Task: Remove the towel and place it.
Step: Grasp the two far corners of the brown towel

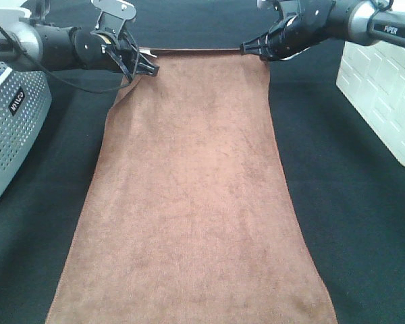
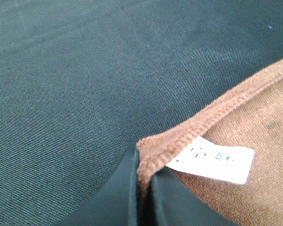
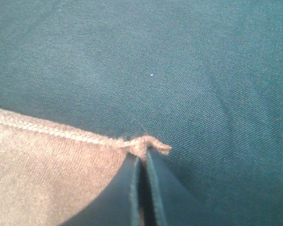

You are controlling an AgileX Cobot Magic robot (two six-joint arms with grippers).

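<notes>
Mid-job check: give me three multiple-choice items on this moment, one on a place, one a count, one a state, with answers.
1. The white tag sits: A) at the towel corner in the left tool; B) at the other far corner; C) on the near edge.
2. Towel corners gripped: A) none; B) one; C) two.
3. The right tool is: A) open above the towel; B) shut on the towel's corner; C) shut on nothing.
Answers: 1 A, tag beside the pinched corner. 2 C, each tool pinches one far corner. 3 B, the corner is pinched in it.
</notes>
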